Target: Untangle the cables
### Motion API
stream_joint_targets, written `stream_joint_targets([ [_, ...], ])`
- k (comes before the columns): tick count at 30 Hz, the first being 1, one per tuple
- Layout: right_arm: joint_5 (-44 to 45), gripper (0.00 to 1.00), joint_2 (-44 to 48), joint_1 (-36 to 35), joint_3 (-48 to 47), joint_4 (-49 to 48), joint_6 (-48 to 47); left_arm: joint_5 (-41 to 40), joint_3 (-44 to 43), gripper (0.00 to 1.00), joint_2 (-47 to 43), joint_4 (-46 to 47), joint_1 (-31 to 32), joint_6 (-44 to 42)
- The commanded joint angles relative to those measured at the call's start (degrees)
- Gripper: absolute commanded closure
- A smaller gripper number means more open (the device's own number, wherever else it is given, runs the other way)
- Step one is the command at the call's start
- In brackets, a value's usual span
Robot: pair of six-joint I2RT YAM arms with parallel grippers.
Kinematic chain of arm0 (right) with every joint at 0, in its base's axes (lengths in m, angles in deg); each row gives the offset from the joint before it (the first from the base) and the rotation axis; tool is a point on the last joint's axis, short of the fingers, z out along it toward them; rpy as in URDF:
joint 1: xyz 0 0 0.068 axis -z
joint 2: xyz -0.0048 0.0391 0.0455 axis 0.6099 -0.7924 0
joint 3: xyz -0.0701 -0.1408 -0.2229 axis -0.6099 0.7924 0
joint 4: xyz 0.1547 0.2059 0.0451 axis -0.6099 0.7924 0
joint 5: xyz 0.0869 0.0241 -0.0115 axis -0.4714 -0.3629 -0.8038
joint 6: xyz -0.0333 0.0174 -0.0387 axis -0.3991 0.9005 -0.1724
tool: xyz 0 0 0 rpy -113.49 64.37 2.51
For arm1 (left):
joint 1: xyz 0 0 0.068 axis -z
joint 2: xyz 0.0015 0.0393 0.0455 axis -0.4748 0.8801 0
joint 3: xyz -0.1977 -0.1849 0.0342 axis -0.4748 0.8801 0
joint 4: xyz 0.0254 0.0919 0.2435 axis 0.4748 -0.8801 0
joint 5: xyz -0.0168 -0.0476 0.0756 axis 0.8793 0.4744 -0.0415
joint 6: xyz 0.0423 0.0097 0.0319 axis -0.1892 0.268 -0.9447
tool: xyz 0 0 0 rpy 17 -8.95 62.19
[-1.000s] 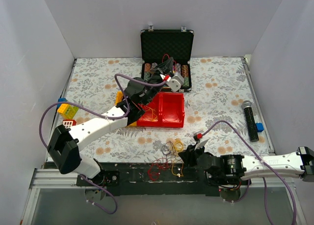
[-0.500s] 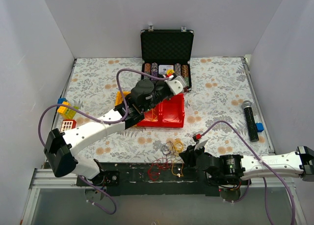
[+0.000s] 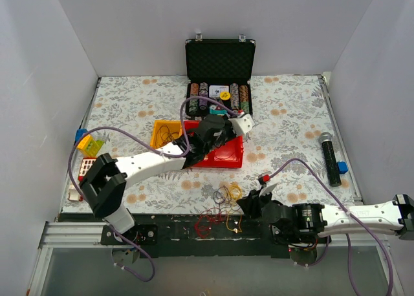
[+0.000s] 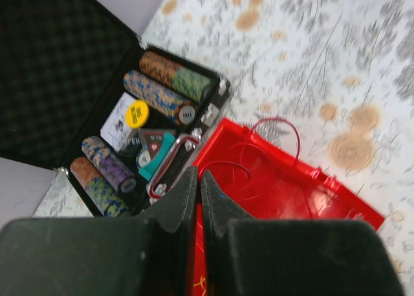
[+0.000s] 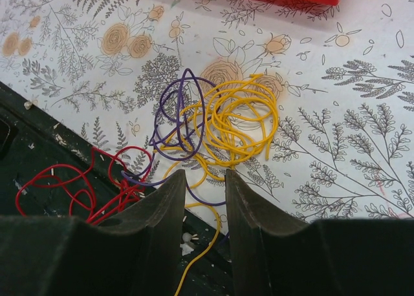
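Hovering over the far edge of the red bin (image 4: 291,186), my left end effector (image 4: 197,179) has its two fingers drawn almost together, with only a hairline slit between the tips; I cannot tell whether a strand is pinched there. A thin red strand (image 4: 278,131) loops up from inside the bin and over its far rim. Just beyond the bin lies the open black case (image 4: 52,70), with rows of poker chips (image 4: 171,83) lined up in its tray. A white card (image 4: 119,121) and a yellow disc (image 4: 137,114) sit among them, but their print is too blurred for me to read.

My right end effector (image 5: 204,174) sits low at the near edge of the tabletop (image 3: 291,115), fingers apart. Right in front of it the yellow cable (image 5: 239,121) lies in a loose coil on the floral cloth, laced with the purple cable (image 5: 181,115) on its left. One yellow end trails back through the gap between my fingers. The red cable (image 5: 84,186) sprawls further left, partly on the dark strip along the tabletop's edge, and touches the purple one. In the overhead view, a dark loop (image 3: 169,129) rests in the yellow tray (image 3: 157,137), left of the red bin.
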Motion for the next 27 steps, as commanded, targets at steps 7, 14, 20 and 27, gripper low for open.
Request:
stream_joint_targets([
  [7,2.7,0.61,4.9,-0.2,0.6,2.3,2.4,-6.7,1.3,1.00,7.4,3.7,-0.8,-10.2],
  [14,2.8,0.60,6.0,-0.2,1.3,3.3,2.9,-0.8,1.2,1.00,8.7,-2.8,-1.6,-9.9],
  [20,3.1,0.61,5.9,-0.3,0.0,5.1,3.7,1.6,-1.5,1.00,12.7,-7.0,-1.5,-5.8],
  [27,3.6,0.61,5.7,-0.2,-1.3,6.6,4.3,1.2,-4.8,1.00,16.6,-10.6,-1.6,-2.0],
])
